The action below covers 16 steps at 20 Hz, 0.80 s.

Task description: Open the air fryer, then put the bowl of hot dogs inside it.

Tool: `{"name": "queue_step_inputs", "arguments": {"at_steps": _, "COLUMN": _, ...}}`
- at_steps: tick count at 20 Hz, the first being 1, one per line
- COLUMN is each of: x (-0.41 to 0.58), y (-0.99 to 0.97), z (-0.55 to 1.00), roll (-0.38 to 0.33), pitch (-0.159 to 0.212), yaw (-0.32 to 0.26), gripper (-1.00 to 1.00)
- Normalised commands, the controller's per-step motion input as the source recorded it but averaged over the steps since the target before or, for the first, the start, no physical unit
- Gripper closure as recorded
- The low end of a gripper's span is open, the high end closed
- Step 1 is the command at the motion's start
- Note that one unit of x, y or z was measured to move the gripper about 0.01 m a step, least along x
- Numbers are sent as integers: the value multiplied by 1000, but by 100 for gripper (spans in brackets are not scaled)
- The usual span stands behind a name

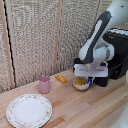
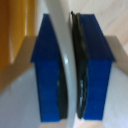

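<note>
My claw (image 2: 70,70) w/ dark blue tips pinches the small round white bowl's (image 1: 81,85) rim near desk's back edge, by the glossy black air fryer (image 1: 116,52). Thin-rim grip: could tilt, spilling orange-yellow hot dogs (image 1: 80,81).

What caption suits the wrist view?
Blue fingers pinch the white bowl's rim between them.

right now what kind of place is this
Probably a mock kitchen counter in a lab: a black air fryer, a floral-rimmed plate and a pink cup sit on a wooden table before folding screens.
</note>
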Motion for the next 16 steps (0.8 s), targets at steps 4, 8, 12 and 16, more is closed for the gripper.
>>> {"name": "queue_step_inputs", "arguments": {"at_steps": 4, "x": 465, "y": 19, "z": 677, "roll": 70, "pitch": 0, "yaw": -120, "gripper": 100}}
{"name": "queue_step_inputs", "arguments": {"at_steps": 8, "x": 620, "y": 33, "z": 739, "roll": 7, "pitch": 0, "yaw": -82, "gripper": 100}}
{"name": "queue_step_inputs", "arguments": {"at_steps": 12, "x": 717, "y": -64, "z": 883, "roll": 7, "pitch": 5, "yaw": -28, "gripper": 100}}
{"name": "queue_step_inputs", "arguments": {"at_steps": 16, "x": 632, "y": -342, "z": 906, "roll": 3, "pitch": 8, "yaw": -67, "gripper": 100}}
